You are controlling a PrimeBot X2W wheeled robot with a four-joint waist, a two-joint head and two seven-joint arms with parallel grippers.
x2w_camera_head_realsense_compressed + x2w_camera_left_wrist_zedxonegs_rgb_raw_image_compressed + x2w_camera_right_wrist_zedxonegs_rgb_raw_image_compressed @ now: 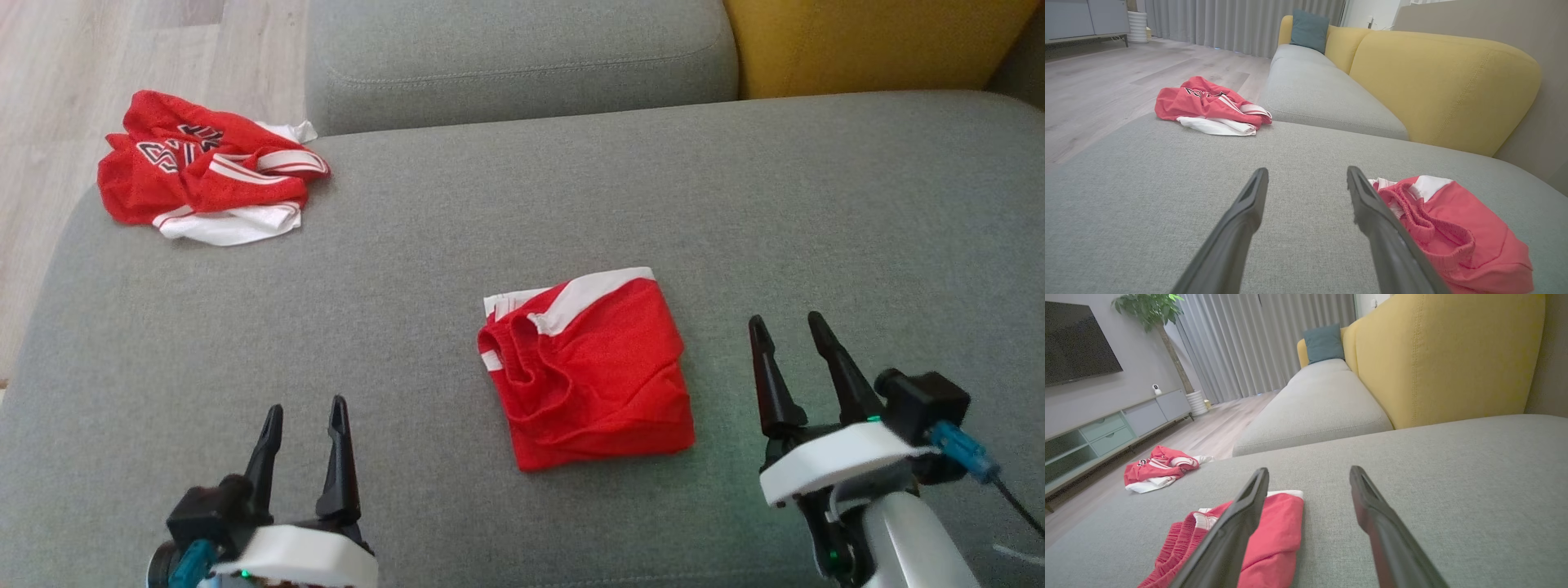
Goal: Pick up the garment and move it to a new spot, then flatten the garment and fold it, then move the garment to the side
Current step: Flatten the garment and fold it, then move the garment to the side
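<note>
A red garment with white trim (pixel 588 371) lies folded into a rough square in the middle of the grey sofa cushion (pixel 424 245). My left gripper (pixel 304 412) stands open at the lower left, well to the left of it, nothing between its fingers. My right gripper (pixel 788 322) stands open at the lower right, a short gap to the right of the fold, also empty. In the left wrist view the folded garment (pixel 1453 232) lies just right of my gripper (pixel 1306 173). In the right wrist view the garment (pixel 1274 535) lies partly behind my left finger (pixel 1241 522).
A crumpled red and white jersey (pixel 204 167) lies at the cushion's far left corner, near the edge above the wooden floor (pixel 73 82). A second grey seat cushion (pixel 522 57) and a yellow backrest (pixel 873 41) stand beyond. Bare cushion surrounds the folded garment.
</note>
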